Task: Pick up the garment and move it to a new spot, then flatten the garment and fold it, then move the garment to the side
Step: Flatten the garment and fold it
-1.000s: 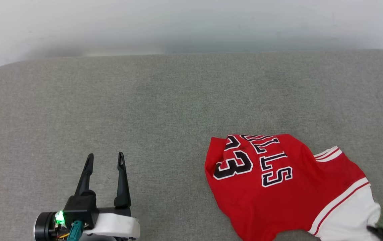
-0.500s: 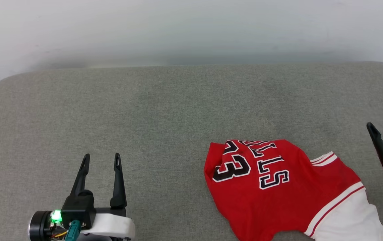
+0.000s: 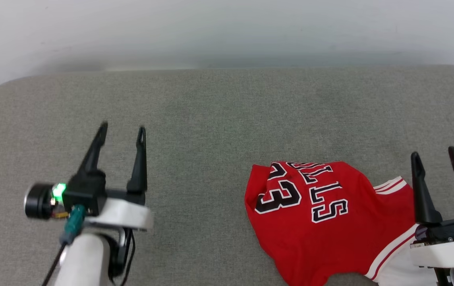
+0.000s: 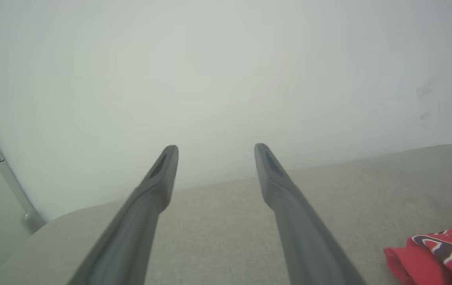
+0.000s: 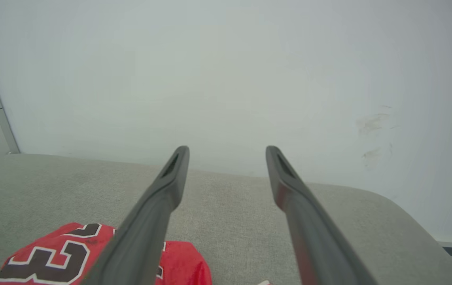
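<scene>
The garment [image 3: 322, 222] is seen lying crumpled on the grey fabric-covered bench [image 3: 227, 115], toward the robot's right and near the bottom edge of the head view. Its red body is turned so that the black, white-outlined "23" and part of the lettering face up. A white sleeve with striped trim is spread at its right end.

The left gripper [image 3: 122, 127] is held over bare bench, well apart from the garment. Its jaws are spread wide, with nothing between them. The right gripper [image 3: 433, 152] is placed at the garment's sleeve end, and its jaws are likewise opened wide with nothing gripped.

In the right wrist view the printed red part of the garment [image 5: 52, 257] is seen below and to the left of the empty jaws. A pale wall [image 3: 227, 31] is seen behind the bench.
</scene>
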